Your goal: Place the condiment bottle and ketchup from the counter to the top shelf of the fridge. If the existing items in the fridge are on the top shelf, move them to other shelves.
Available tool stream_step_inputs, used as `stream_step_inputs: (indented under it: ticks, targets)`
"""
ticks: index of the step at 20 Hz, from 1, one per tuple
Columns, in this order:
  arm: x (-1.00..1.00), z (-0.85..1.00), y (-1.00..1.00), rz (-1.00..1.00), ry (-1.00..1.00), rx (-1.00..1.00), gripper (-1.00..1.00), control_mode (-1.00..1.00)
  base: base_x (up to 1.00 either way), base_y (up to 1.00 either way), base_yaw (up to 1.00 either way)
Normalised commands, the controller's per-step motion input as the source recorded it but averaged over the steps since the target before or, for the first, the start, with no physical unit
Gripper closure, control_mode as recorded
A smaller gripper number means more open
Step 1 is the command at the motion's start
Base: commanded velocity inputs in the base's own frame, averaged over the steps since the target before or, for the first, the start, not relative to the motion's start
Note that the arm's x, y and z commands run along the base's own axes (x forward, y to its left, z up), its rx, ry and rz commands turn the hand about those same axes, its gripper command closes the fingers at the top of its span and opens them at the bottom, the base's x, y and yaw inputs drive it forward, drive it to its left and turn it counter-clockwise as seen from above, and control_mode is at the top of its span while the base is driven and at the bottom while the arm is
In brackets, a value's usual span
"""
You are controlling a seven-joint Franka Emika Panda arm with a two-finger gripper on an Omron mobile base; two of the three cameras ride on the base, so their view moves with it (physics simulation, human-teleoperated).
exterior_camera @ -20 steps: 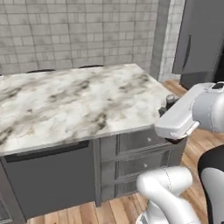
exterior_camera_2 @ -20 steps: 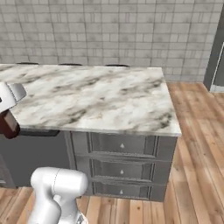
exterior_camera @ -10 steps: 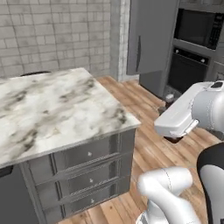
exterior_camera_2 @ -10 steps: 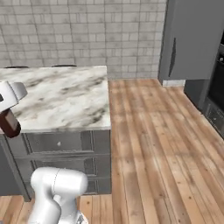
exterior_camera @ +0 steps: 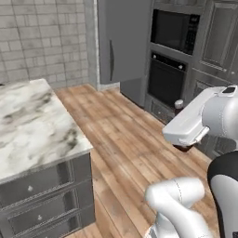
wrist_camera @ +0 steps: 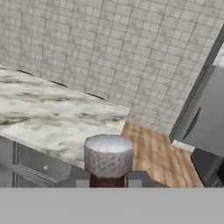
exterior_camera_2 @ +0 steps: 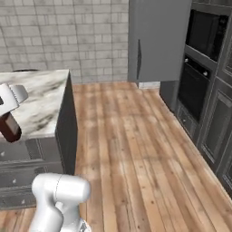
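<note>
Condiment bottle (wrist_camera: 108, 159), dark red with a silver cap, sits clamped between the gripper (wrist_camera: 107, 180) fingers, carried in the air beside the counter (exterior_camera_2: 38, 102). Ahead stands the fridge (exterior_camera_2: 156, 41), apparently with its door open. Shelving this bottle, fetching the ketchup and moving any top-shelf items all remain.

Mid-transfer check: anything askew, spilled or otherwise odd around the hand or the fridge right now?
Nothing stands out. The hand is shut on the bottle, which sits straight between the fingers with its cap on. The fridge door is open, and the wooden floor shows no spill.
</note>
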Motion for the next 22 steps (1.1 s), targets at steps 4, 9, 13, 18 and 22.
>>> stream_step_inputs:
  ticks: [4,9,13,18,22]
  targets:
    - [0.00,0.00,0.00,0.00,0.00,0.00,1.00,1.00,0.49,-1.00,-0.10]
    - [0.00,0.00,0.00,0.00,0.00,0.00,1.00,1.00,0.74,-1.00,-0.02]
    - [0.00,0.00,0.00,0.00,0.00,0.00,1.00,1.00,0.96,-0.73,0.00]
    - [0.00,0.00,0.00,0.00,0.00,0.00,1.00,1.00,1.00,-0.05,0.03]
    - [0.00,0.00,0.00,0.00,0.00,0.00,1.00,1.00,1.00,0.28,0.11]
